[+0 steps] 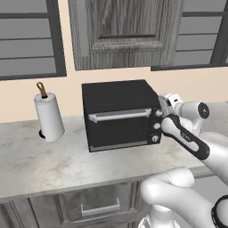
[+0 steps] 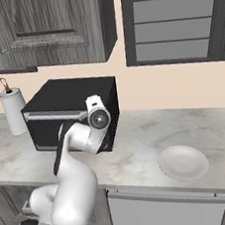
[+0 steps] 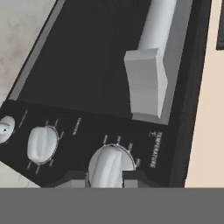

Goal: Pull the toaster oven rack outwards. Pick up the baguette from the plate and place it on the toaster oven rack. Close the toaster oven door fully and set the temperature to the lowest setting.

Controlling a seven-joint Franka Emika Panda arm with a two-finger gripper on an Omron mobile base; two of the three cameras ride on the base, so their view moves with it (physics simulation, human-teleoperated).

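Jaws clamped on the temperature knob, at 6 o'clock in the hand view. Toaster oven door closed; white plate bare on the counter.

marble counter: toaster oven, paper-towel roll, plate

The black boxy toaster oven stands at the back of the pale marble counter, its door with the silver bar handle closed flat. Open counter lies in front; a white paper-towel roll stands well apart to its left, and a white round plate to its right
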